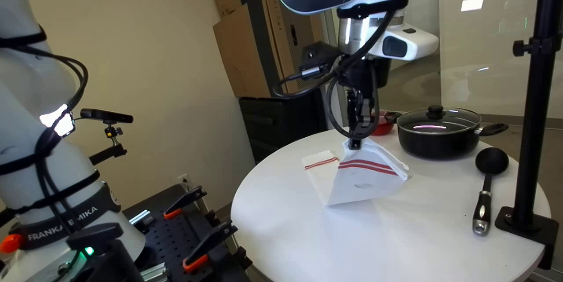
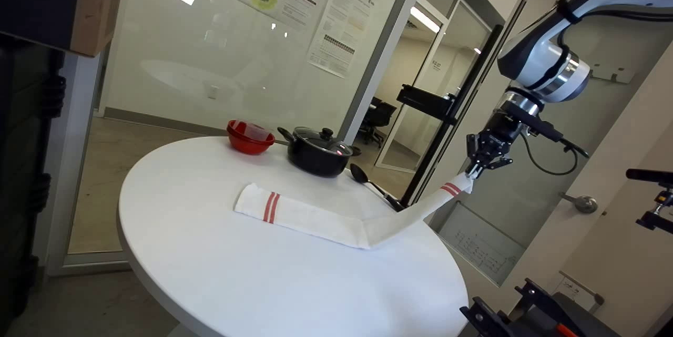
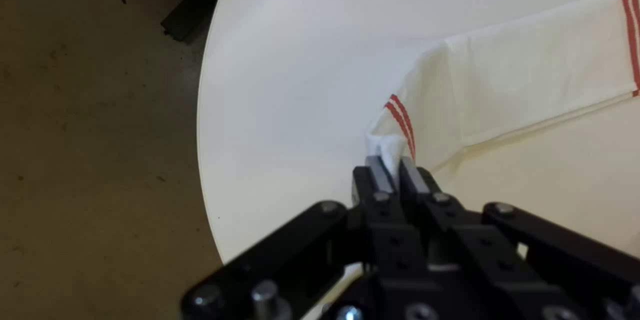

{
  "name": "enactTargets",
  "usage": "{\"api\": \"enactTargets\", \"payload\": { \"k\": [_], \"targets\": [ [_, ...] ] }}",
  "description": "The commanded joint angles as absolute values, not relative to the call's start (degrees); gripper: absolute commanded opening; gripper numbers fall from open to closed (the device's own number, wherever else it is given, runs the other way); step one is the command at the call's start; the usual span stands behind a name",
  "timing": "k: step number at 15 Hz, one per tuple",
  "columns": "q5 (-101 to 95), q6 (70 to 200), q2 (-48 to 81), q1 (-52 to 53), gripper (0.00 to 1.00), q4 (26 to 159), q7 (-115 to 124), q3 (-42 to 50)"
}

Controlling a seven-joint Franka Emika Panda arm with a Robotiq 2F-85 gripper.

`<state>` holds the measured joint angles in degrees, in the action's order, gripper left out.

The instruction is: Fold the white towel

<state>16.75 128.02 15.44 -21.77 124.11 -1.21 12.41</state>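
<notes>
There is one gripper (image 2: 475, 171) and one white towel (image 2: 315, 221), showing two pairs of red stripes (image 2: 275, 208). Near the edge of the surface (image 1: 281, 229) there are one black pan (image 1: 433, 146) with one lid (image 1: 448, 124), one ladle (image 1: 484, 203), one post (image 1: 536, 97) and at least one red bowl (image 2: 247, 146).

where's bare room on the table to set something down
In an exterior view, the widest bare patch of table lies between the towel and the near rim. A narrower strip runs between towel and pan. It's crowded along the far rim, where red bowl, pan and ladle sit, and around the gripper, which pinches the towel's lifted end.
</notes>
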Motion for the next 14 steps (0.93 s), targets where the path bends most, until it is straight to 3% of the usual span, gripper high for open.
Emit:
{"api": "enactTargets", "payload": {
  "k": [1,14],
  "targets": [
    [14.34,128.83,12.39,-18.63,0.02,126.64,3.35,13.44],
    [-2.08,124.39,19.96,5.67,0.02,117.69,33.79,3.67]
  ]
}}
